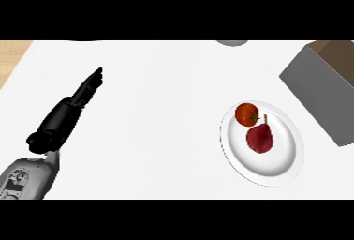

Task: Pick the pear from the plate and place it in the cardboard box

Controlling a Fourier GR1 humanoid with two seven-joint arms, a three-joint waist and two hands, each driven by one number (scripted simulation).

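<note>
A dark red pear (261, 138) lies near the middle of a white plate (276, 169) at the right of the counter. An orange-red round fruit (247, 114) sits on the same plate just behind the pear, touching it. The cardboard box (323, 89) stands at the far right, beyond the plate, grey side facing me and brown top at the view's edge. My left hand (77, 101) is at the left of the counter, fingers straight and pointing away, holding nothing and far from the plate. My right hand does not show.
A grey round object (232, 42) is cut off at the far edge of the white counter (159, 93). A strip of wooden surface (12, 54) shows at the far left.
</note>
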